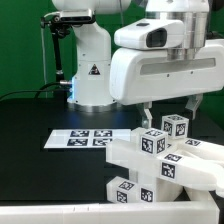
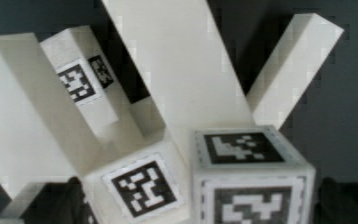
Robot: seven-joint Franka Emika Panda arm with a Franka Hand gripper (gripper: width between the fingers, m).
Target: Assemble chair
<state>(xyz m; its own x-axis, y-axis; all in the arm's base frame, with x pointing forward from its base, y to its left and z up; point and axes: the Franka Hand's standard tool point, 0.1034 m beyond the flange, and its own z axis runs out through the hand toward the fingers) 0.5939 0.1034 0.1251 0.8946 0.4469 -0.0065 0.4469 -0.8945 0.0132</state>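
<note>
Beside the marker board (image 1: 92, 138) on the counter (image 1: 30, 120), the gripper (image 1: 170, 112) hangs fully open and empty above the clustered chair parts (image 1: 160, 160), so a part pickup appears pending, requiring descent and closure on one cube-ended post (image 1: 176, 127).

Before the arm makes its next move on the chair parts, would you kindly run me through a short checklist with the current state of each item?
1. Gripper open: ok, fingers spread above the parts.
2. Nothing held between the fingers: ok in the exterior view.
3. Chair parts within view beneath the gripper: ok, clustered together.
4. Tags readable on the cube-ended post: ok in the wrist view.
5. Marker board flat on the table, apart from the gripper: ok.
6. Which parts are already joined: cannot tell.
</note>
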